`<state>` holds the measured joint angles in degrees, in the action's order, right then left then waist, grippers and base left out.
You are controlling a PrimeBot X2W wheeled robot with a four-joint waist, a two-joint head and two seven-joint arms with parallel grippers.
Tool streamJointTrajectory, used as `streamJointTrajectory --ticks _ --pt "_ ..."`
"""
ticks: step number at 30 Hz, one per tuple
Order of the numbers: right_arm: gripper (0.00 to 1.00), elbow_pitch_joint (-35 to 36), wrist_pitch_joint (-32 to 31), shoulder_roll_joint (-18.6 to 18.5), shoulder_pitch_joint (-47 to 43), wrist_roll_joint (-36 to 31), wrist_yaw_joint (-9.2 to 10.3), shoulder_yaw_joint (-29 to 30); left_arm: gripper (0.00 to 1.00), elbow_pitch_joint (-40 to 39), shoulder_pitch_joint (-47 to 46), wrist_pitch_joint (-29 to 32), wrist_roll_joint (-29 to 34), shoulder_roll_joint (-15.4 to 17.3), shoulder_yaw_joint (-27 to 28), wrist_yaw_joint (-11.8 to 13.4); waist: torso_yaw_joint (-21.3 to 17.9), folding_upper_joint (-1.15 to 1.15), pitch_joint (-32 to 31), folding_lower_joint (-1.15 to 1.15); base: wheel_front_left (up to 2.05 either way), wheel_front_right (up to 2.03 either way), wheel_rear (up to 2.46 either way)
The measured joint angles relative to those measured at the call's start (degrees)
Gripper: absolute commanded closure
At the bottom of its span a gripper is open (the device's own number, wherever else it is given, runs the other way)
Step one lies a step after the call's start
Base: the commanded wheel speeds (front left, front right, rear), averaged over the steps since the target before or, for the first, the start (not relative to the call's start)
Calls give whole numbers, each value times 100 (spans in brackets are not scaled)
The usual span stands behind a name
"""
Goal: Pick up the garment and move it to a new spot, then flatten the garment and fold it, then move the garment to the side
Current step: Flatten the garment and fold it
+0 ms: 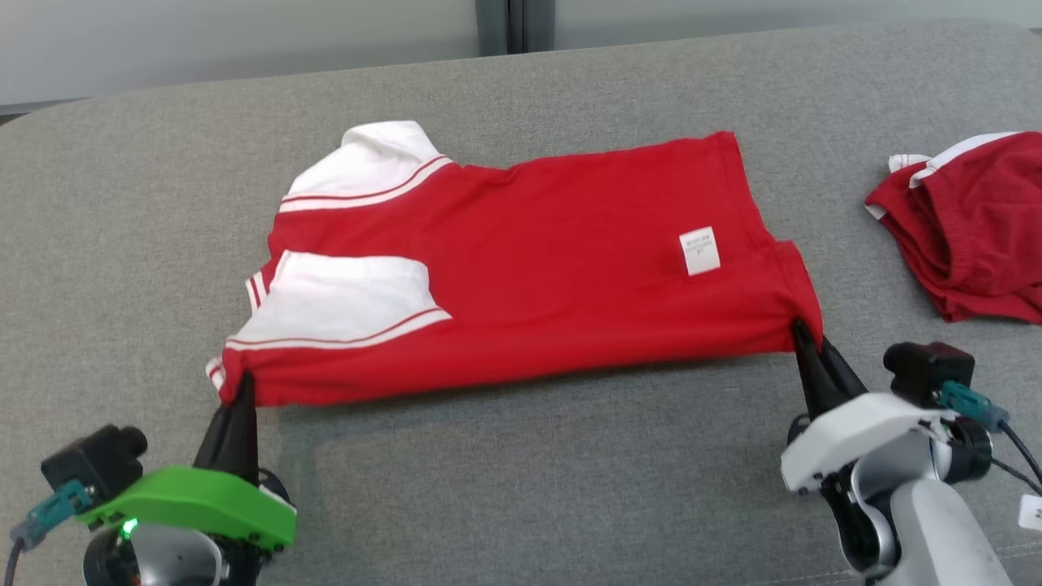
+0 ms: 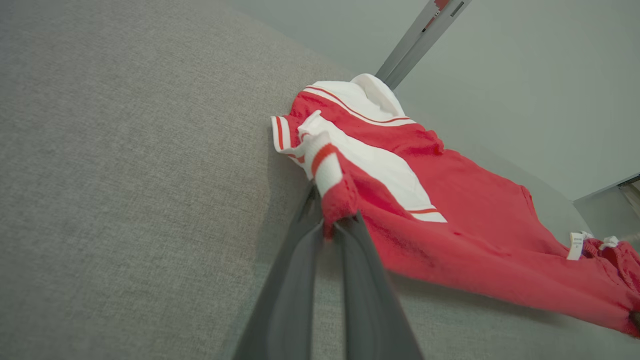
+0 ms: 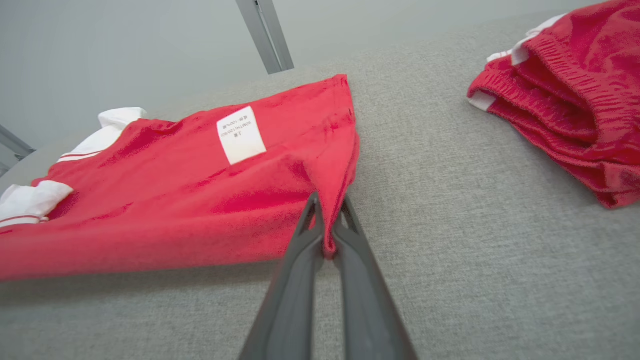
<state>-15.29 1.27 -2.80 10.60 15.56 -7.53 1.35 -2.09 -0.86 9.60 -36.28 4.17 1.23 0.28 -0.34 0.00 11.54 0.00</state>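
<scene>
Fold step, likely: left claw [image 1: 242, 387] and right claw [image 1: 802, 334] each pinch a near corner of shirt [image 1: 521, 268], on bench [image 1: 521, 488] well left of shorts [image 1: 969, 228], near edge raised; best move both level, keeping edge taut.

We look down from the head on the grey surface [image 1: 521, 480], while both wrist cameras sit low and close at opposite ends of the shared red shirt [image 1: 529, 268].
</scene>
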Motion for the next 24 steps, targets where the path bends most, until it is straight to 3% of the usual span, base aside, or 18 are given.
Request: streamJointTrajectory --ticks 7,18,19,20,21,24 --pt "100 1272 -701 0 -1254 181 0 170 100 -615 1208 170 -276 -85 -209 307 4 0 37 0 0 0 0" --pt "100 1038 -736 0 -1612 364 0 220 100 -68 1458 89 -410 -101 -307 495 -9 0 31 0 0 0 0" --pt "64 1002 -717 1 -1611 358 0 222 78 -35 1457 75 -410 -96 -301 494 -18 0 26 0 0 0 0" --pt "43 956 -693 2 -1609 346 -1 230 55 -12 1451 20 -400 -89 -293 493 -30 0 17 0 0 0 0" --pt "0 928 -662 2 -1604 338 -1 238 0 -2 1433 -18 -372 -76 -289 494 -42 0 5 0 0 0 0" --pt "0 869 -622 -1 -1585 316 0 233 0 -4 1399 -87 -279 18 -238 504 -80 0 -32 0 0 0 0"
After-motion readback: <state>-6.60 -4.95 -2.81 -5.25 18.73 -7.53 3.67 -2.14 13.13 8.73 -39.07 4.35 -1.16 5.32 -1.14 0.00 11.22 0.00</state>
